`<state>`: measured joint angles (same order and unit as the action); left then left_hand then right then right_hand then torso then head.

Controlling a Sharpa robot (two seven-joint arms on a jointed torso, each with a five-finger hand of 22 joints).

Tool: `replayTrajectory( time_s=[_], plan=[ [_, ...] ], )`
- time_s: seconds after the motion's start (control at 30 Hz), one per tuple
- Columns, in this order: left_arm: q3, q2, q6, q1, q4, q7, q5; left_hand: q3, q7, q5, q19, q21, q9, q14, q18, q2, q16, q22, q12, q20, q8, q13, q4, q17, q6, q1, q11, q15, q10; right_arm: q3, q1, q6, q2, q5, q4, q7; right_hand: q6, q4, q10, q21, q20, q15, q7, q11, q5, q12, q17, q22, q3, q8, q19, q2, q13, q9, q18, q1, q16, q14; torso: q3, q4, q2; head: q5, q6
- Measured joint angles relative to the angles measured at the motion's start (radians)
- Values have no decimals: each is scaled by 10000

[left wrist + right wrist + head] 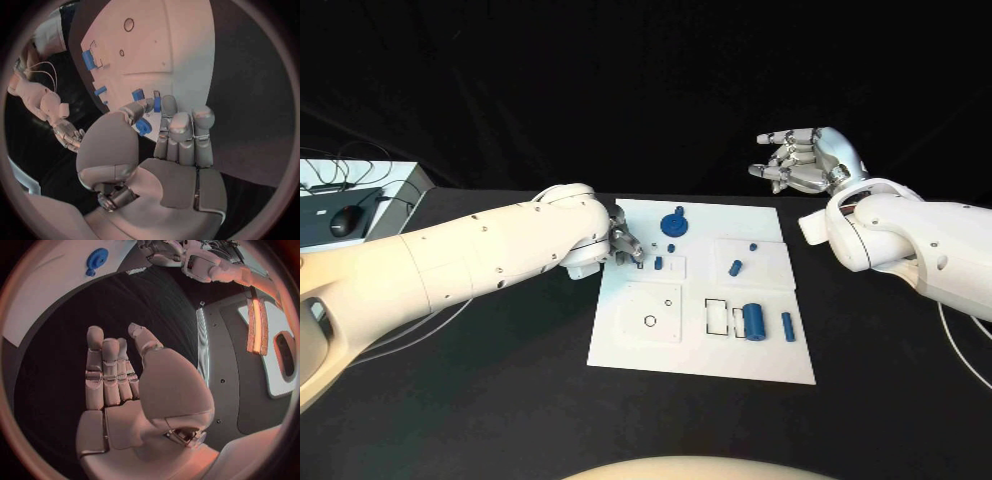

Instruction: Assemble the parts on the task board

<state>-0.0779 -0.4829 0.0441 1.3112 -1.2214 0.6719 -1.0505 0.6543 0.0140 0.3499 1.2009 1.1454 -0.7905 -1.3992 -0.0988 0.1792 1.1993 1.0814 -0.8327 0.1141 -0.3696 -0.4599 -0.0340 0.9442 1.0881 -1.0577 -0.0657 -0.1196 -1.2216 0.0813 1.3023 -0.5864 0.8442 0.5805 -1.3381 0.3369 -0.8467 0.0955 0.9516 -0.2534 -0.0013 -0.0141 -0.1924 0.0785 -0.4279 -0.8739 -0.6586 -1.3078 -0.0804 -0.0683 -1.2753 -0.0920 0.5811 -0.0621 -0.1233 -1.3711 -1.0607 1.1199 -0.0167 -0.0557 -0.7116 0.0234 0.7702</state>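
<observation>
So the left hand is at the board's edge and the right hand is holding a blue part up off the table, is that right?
Not quite. The right hand is raised off the table but holds nothing, as the right wrist view shows. The left hand is at the board's edge.

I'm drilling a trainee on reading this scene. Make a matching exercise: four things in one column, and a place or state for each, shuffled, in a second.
Things:
1. left hand
2. right hand
3. blue round part
4. blue cylinder

Places or states:
A. raised off the table, holding nothing
B. at the task board's far edge
C. fingers down at the board's left side
D. in the board's near right part

Pairs: 1-C, 2-A, 3-B, 4-D
</observation>
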Motion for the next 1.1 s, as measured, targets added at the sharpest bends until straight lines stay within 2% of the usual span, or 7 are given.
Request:
replayTrajectory(
  time_s=[0.57,1.1],
  plan=[
    [6,-5,-26,-138,-140,-93,-132,31,-1,-28,35,-1,-219,0,-1,40,0,34,0,35,-75,18,-30,26,-2,-40,19,0,-19,0,0,106,-3,-1,-1,1,-21,42,2,0,0,0,22,4,0,0,18,3,43,0,0,53,-16,1,5,53,4,1,0,0,5,-10,37],
    [8,-51,1,-145,-208,-96,-151,31,-2,-5,34,0,-219,0,0,79,0,61,1,34,-59,31,-30,66,-2,-80,33,1,-34,0,0,165,-5,-1,15,-2,-41,81,5,0,0,0,37,7,0,1,37,-4,82,-42,0,52,-30,1,11,52,-43,1,-3,-1,8,0,72]
  ],
)
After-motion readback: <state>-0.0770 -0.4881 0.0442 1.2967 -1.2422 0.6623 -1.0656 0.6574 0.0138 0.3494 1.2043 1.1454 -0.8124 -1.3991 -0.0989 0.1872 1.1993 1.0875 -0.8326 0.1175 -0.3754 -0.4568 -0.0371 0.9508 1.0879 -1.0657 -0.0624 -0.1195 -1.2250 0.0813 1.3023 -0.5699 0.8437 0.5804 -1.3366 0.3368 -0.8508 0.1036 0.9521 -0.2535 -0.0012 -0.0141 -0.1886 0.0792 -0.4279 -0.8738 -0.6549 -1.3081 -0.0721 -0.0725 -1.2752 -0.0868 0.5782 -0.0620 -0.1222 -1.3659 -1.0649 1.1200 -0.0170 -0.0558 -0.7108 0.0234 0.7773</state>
